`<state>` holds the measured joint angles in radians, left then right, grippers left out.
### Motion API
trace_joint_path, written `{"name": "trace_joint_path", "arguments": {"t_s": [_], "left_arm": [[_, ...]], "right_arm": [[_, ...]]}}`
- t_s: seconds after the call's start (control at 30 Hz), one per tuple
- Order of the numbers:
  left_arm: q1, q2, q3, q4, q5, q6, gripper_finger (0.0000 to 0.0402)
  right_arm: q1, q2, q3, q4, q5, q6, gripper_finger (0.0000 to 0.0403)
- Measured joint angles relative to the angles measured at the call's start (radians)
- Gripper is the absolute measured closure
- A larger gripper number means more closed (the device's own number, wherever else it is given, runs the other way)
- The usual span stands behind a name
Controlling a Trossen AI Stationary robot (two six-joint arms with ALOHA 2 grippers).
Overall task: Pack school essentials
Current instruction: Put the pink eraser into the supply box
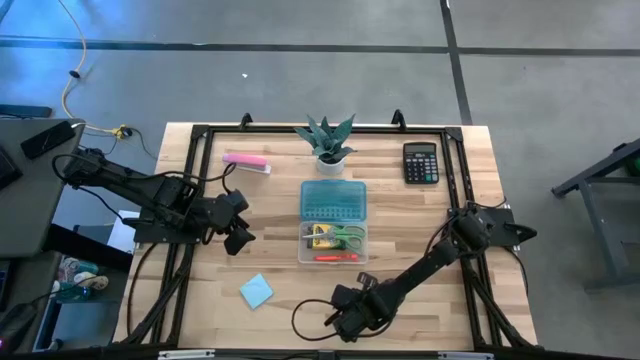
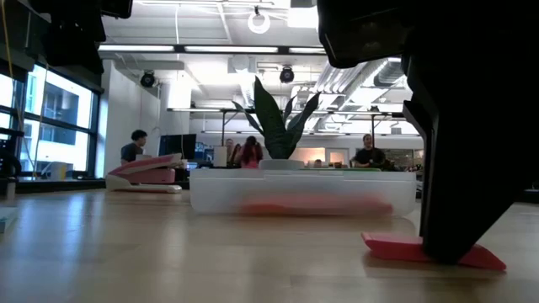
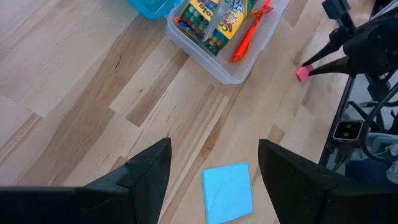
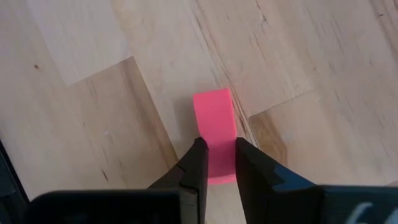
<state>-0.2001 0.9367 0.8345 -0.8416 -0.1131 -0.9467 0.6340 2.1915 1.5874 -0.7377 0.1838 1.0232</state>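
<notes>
A pink eraser [image 4: 214,115] lies flat on the wood near the table's near edge, and my right gripper [image 4: 217,163] is shut on the middle of it. The low view shows the eraser [image 2: 396,247] on the table under that gripper. A light-blue notepad [image 1: 256,291] lies flat toward the near left. My left gripper [image 3: 214,165] is open and hovers above the table just beyond the notepad [image 3: 228,191], touching nothing. The clear box [image 1: 333,240] holds the crayon box [image 3: 214,18], scissors and a red pen [image 3: 249,34]. My right gripper pinches the pink eraser between its two fingers [image 4: 196,165] at the middle. The fingers come from above, slanting down, and lie along the eraser's length. The eraser rests flat on the table, its ends sticking out on both sides of the fingers.
The box's teal lid [image 1: 333,200] lies open at the far side of the box. A potted plant [image 1: 327,140], a black calculator [image 1: 421,162] and a pink-and-white bar [image 1: 246,161] sit along the far edge. Bare wood lies between the notepad and the right gripper [image 1: 340,322].
</notes>
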Motion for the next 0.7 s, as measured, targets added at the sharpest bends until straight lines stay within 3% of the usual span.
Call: {"name": "trace_joint_path", "arguments": {"t_s": [0.47, 0.7], "left_arm": [[0.000, 0.000, 0.000, 0.001, 0.000, -0.003, 0.0172], [0.000, 0.000, 0.000, 0.000, -0.001, -0.009, 0.0172]], "right_arm": [[-0.121, -0.089, -0.001, 0.003, 0.067, -0.058, 0.0352], [-0.232, -0.112, -0.001, 0.009, 0.066, -0.185, 0.0352]]}}
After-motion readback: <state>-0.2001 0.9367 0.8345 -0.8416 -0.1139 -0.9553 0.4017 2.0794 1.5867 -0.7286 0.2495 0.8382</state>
